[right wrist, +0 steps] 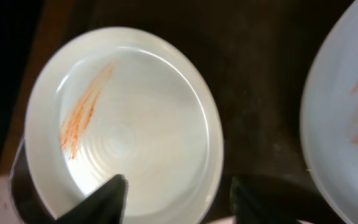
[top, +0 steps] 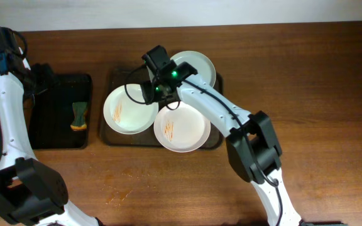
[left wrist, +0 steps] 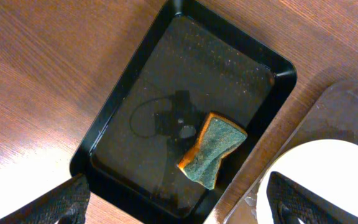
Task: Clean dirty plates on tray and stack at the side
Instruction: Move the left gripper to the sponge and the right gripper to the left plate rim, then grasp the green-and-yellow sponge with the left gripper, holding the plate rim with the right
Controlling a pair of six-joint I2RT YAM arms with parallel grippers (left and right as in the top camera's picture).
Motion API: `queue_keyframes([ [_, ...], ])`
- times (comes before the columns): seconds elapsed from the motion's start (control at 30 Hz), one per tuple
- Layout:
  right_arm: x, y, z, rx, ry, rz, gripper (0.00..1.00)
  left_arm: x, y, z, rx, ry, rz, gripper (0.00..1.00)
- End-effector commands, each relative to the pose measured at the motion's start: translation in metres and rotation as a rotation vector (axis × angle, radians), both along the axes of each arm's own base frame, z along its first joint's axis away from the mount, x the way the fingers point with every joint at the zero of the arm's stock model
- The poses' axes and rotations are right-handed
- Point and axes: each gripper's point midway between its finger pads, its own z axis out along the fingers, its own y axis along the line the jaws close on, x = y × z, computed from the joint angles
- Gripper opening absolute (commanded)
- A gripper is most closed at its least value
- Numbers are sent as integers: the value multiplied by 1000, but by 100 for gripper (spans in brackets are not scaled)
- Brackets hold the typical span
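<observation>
Three white plates lie on the dark-brown tray [top: 121,78]. The left plate [top: 126,112] and the front plate [top: 182,129] carry orange streaks; the back plate [top: 197,64] carries them too. My right gripper [top: 153,91] is closing just above the left plate's right edge. In the right wrist view its fingers [right wrist: 179,199] straddle the rim of that streaked plate [right wrist: 123,118], holding nothing; the back plate [right wrist: 347,112] shows at the right. My left gripper [left wrist: 179,208] is open and empty above the far end of the black tray [left wrist: 135,81].
A green-and-orange sponge [left wrist: 213,149] lies in the small black tray [top: 52,129] left of the brown tray; it also shows in the overhead view [top: 79,116]. My left gripper [top: 41,78] is at that tray's far end. Bare wooden table lies to the right.
</observation>
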Motion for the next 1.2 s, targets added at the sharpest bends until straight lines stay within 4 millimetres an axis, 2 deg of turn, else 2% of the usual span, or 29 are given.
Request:
queue_keyframes([
  [0.0, -2, 12, -17, -6, 8, -8, 48, 4, 3, -8, -2, 15, 15, 89],
  [0.17, 8, 3, -37, -55, 8, -111, 46, 6, 2, -16, -12, 31, 12, 89],
  [0.23, 11, 4, -39, -51, 0, -115, 47, 6, 2, -16, -12, 31, 11, 89],
  [0.33, 21, -5, -41, -57, -11, -193, 47, 6, 1, -16, -14, 33, 2, 89],
  [0.4, 19, -5, -44, -53, 2, -192, 45, 10, -10, -19, -54, 29, -90, 89],
  [0.43, 17, -3, -44, -44, 12, -185, 43, 10, -15, -19, -74, 30, -118, 89],
  [0.5, 11, -2, -46, -46, 42, -201, 32, 6, -20, -21, -101, 41, -130, 89],
  [0.73, 2, -9, -66, -65, 123, -287, 19, 6, -20, -21, -102, 42, -129, 89],
  [0.77, 3, -8, -66, -56, 125, -306, 10, 6, -20, -21, -102, 42, -129, 89],
  [0.83, 5, -9, -68, -56, 126, -322, 4, 6, -20, -21, -102, 42, -129, 89],
  [0.93, 12, -6, -71, -30, 114, -343, 4, 6, -20, -21, -102, 42, -129, 89],
  [1.0, 28, 0, -64, 22, 60, -353, 4, 6, -21, -21, -102, 42, -129, 89],
  [1.03, 31, 2, -64, 30, 52, -353, 4, 6, -21, -21, -102, 42, -129, 89],
  [1.13, 25, 1, -71, 19, 82, -345, 4, 4, -21, -22, -106, 50, -129, 89],
  [1.17, 23, -1, -72, 11, 89, -345, 7, 4, -21, -22, -107, 52, -129, 89],
])
